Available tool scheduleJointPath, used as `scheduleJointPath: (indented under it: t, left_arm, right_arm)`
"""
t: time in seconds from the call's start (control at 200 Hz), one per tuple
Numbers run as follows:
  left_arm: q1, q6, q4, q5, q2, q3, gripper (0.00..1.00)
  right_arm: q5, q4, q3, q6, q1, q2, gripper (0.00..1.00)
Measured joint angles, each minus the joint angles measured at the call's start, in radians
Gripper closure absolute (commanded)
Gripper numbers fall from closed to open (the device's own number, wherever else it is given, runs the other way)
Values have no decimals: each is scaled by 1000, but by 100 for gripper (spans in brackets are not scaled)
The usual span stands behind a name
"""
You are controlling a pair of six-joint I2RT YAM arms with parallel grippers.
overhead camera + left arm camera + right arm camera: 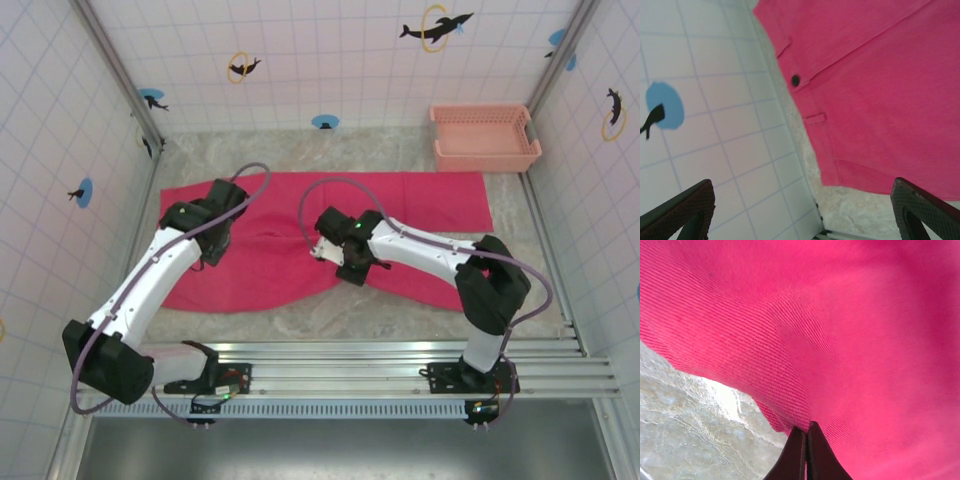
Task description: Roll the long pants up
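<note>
Overhead: bright, even, diffuse light. The arms cast only soft, shallow shadows on the long pants (420, 200) and the marbled table (300, 322). Left wrist: hazy and washed out, with a pale, low-contrast tiled wall (715, 125); the fingers (682, 212) of the left tool (802, 182) are dark and blurred. Right wrist: the weave is crisp mid-frame and softens towards the top. A white glare patch lies on the table beside the hem, and the right tool (807, 432) is in silhouette.

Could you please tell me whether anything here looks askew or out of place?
Only a pucker: the long pants lie spread flat, but creases bunch near their middle, where the right gripper is pinched shut on the fabric. The basket sits upright; nothing looks damaged.
</note>
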Motion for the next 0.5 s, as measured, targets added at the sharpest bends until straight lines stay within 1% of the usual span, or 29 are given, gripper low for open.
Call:
scheduleJointPath:
  t: [0.145,0.275,0.43,0.5]
  left_arm:
    - [-100,-1,-10,56,20,0,8]
    - [-138,-4,-19,117,80,0,8]
    - [-222,-5,-17,197,133,0,8]
    - [-236,-5,-15,239,146,-2,8]
  right_arm:
    - [-27,-32,136,-2,-48,-13,100]
    - [-65,-55,204,-4,-91,-10,100]
    - [-113,-64,259,4,-154,26,100]
    - [-125,-66,275,8,-173,43,100]
